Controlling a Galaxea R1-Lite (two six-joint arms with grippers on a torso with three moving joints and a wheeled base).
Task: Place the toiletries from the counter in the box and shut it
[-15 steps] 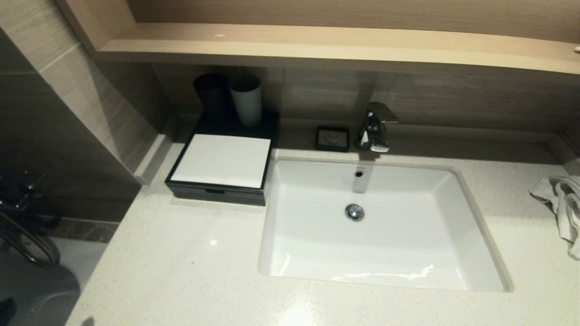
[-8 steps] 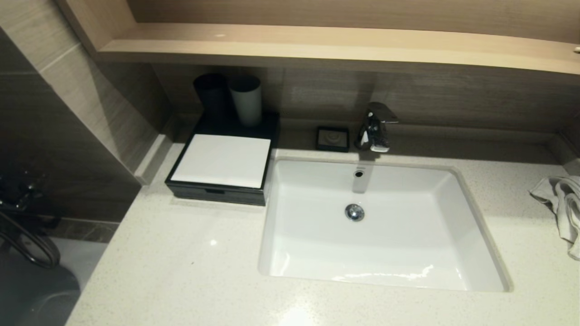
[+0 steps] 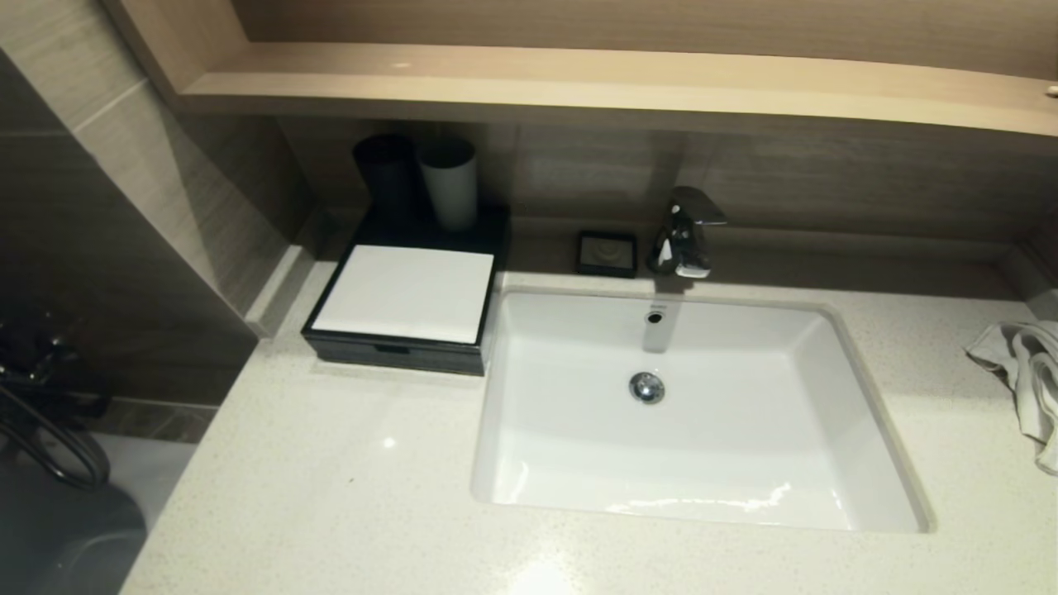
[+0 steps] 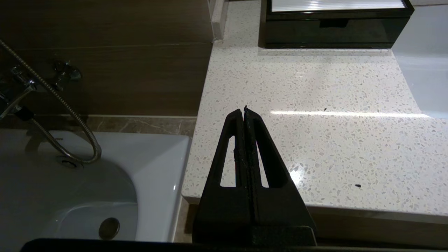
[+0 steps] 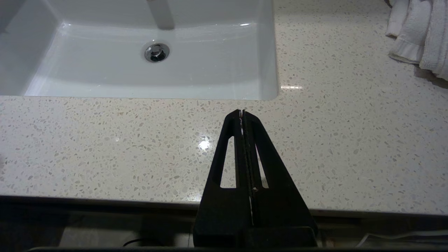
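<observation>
Hovering at the near left edge of the counter (image 4: pixel 315 140), left gripper (image 4: pixel 244 109) with its black wedge-shaped fingers pressed flat together, nothing between them. Parked the same way at the near edge in front of the sink (image 5: pixel 157 45), right gripper (image 5: pixel 242 112), fingers likewise together and empty. Neither gripper visible in the head view. Off-white glossy stone with fine speckles all around, bright glare spots on it. Low black rectangular box (image 3: pixel 405 306) at the back left of the counter, flat white panel on top, black drawer front flush and closed, touching the sink's left rim or just beside it. No toiletry packets anywhere on the stone. Two tall cups on the back part of the box's top, one black (image 3: pixel 384 173), one pale grey (image 3: pixel 450 182). Small black square soap dish (image 3: pixel 607 252) just left of the chrome tap (image 3: pixel 684 235). White rectangular basin, smooth and shiny, round metal drain (image 3: pixel 646 387) in the middle. Crumpled white towel (image 3: pixel 1025 372) at the far right edge. Light wooden shelf (image 3: pixel 579 83) along the wall above. Beyond the counter's left end, a white bathtub (image 4: pixel 70 196) with a metal shower hose (image 4: pixel 63 115).
</observation>
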